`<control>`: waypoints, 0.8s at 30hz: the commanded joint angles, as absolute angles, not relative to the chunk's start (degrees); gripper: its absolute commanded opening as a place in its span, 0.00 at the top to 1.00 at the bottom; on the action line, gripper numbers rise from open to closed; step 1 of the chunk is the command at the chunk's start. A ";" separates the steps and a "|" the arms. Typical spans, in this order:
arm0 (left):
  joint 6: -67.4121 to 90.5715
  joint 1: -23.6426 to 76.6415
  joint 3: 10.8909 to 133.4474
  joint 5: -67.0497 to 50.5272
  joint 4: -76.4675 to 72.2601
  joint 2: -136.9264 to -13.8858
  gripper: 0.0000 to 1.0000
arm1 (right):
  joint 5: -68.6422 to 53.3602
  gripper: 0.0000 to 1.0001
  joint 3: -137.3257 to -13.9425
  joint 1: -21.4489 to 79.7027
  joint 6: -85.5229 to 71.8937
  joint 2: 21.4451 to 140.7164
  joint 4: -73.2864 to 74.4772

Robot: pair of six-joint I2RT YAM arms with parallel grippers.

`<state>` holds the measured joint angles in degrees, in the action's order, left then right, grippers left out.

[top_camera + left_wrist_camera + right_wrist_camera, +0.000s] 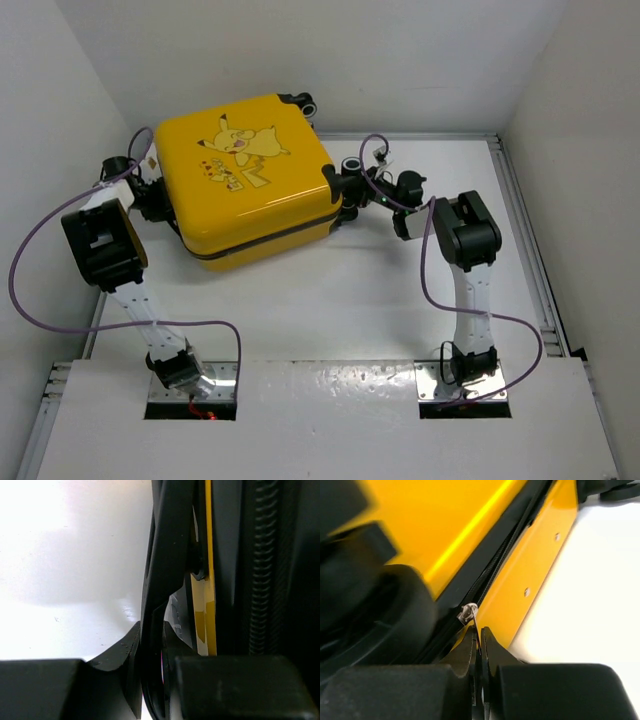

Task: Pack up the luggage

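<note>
The luggage (245, 175), a yellow hard-shell suitcase with a Pikachu cartoon, lies closed and flat on the white table (330, 310), cartoon side up. My left gripper (153, 197) is at its left side. In the left wrist view that gripper (151, 630) is shut on a thin black flat piece (167, 540) of the luggage's side, beside the zipper seam (260, 580). My right gripper (352, 190) is at the luggage's right corner, by a black wheel (350, 165). In the right wrist view it (480, 630) is shut on the pull tab of the silver zipper slider (468, 612).
White walls close in the table at the back and both sides. A raised rail (525, 230) runs along the table's right edge. Purple cables (430, 270) loop off both arms. Another black wheel (305, 103) sticks out at the luggage's far corner.
</note>
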<state>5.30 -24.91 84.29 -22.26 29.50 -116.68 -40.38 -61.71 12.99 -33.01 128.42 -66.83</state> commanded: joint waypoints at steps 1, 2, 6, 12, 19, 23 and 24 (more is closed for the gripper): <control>-0.35 -23.99 81.91 -14.33 29.00 -123.84 1.00 | -27.78 1.00 -69.67 10.63 -35.41 131.65 -67.42; -0.35 -23.99 81.91 -14.33 29.00 -123.84 1.00 | -27.77 1.00 -70.57 10.72 -35.68 132.18 -67.41; -0.88 -23.47 83.14 -14.33 29.00 -124.45 1.00 | -25.41 1.00 -76.80 11.42 -37.09 137.00 -66.27; -1.41 -22.42 83.14 -13.80 29.53 -124.45 1.00 | -21.19 1.00 -87.09 12.65 -38.32 143.95 -63.38; -1.93 -21.27 83.14 -13.28 29.53 -124.45 1.00 | -17.67 1.00 -100.60 14.50 -39.55 151.34 -59.08; -2.55 -20.21 84.28 -13.27 30.06 -124.45 1.00 | -14.42 1.00 -108.61 15.20 -41.22 155.12 -55.90; -2.55 -20.21 84.29 -13.27 30.06 -124.45 1.00 | -13.46 1.00 -109.42 15.55 -41.22 156.52 -55.38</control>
